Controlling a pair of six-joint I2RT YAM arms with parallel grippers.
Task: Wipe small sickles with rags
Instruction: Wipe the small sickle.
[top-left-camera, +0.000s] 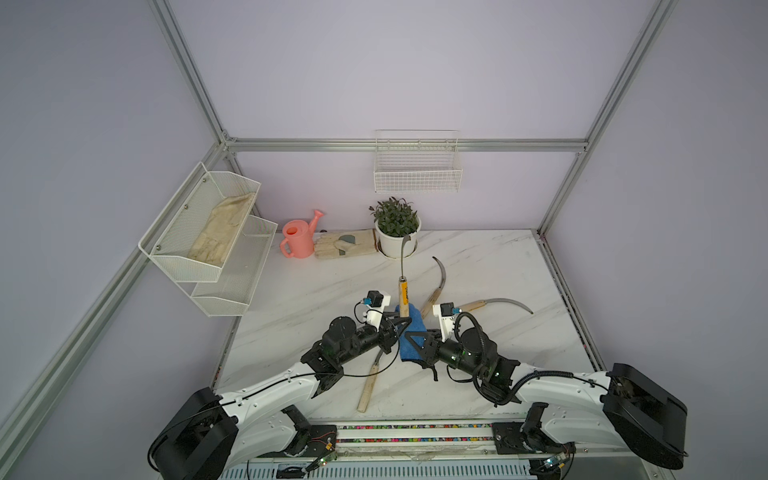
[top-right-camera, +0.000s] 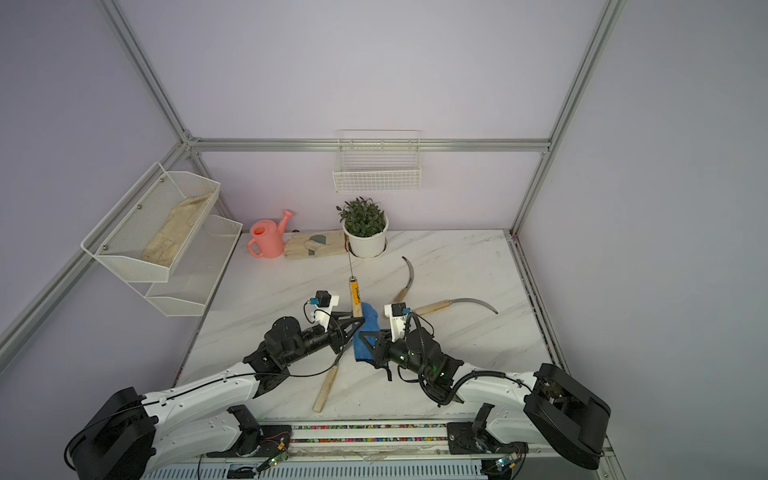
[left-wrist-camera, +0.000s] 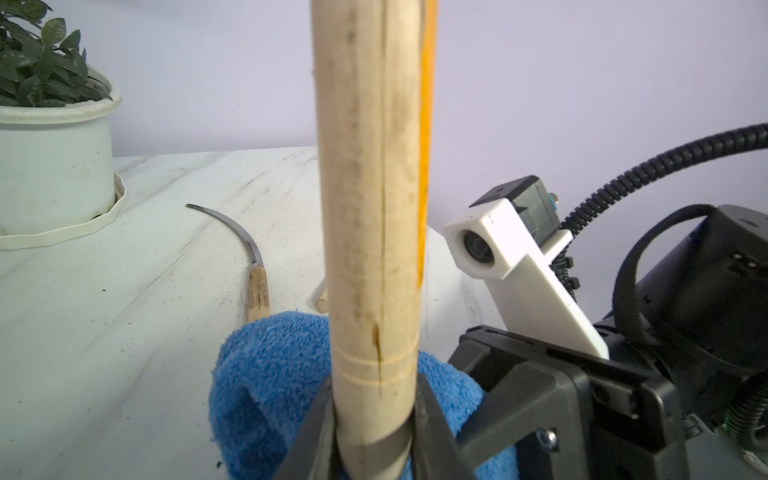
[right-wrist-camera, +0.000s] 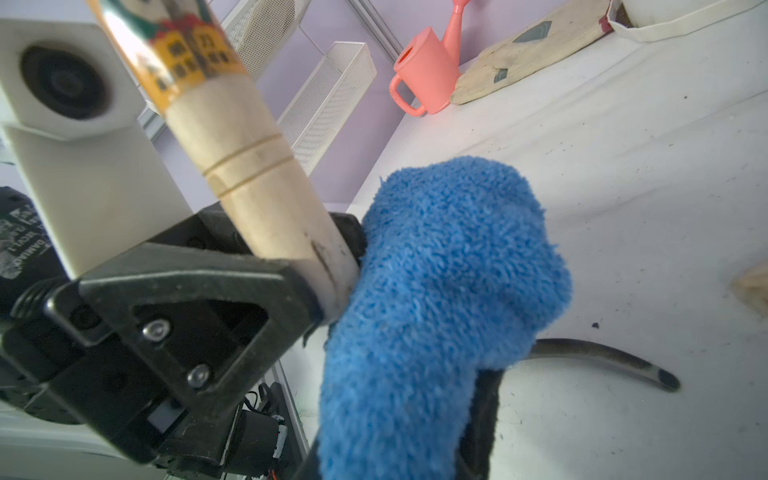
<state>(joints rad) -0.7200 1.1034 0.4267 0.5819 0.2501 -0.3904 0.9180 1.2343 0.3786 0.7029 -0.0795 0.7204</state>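
My left gripper (top-left-camera: 404, 321) (left-wrist-camera: 374, 415) is shut on the pale wooden handle of one small sickle (top-left-camera: 403, 293) (left-wrist-camera: 370, 249). The handle stands up off the table, and its thin blade points toward the plant. The blue fluffy rag (top-left-camera: 409, 351) (right-wrist-camera: 436, 291) is clamped in my shut right gripper (top-left-camera: 411, 337) (right-wrist-camera: 395, 436). It rests against the bottom end of that handle, beside the left fingers. Three more sickles lie on the marble table: one (top-left-camera: 438, 278) behind the rag, one (top-left-camera: 498, 302) to the right, and one (top-left-camera: 368, 386) partly under the left arm.
At the back of the table stand a white plant pot (top-left-camera: 397, 245), a pink watering can (top-left-camera: 297, 241) and a beige work glove (top-left-camera: 345, 245). A white mesh shelf (top-left-camera: 216, 266) hangs on the left wall with another glove in it. A wire basket (top-left-camera: 417, 174) hangs on the back wall.
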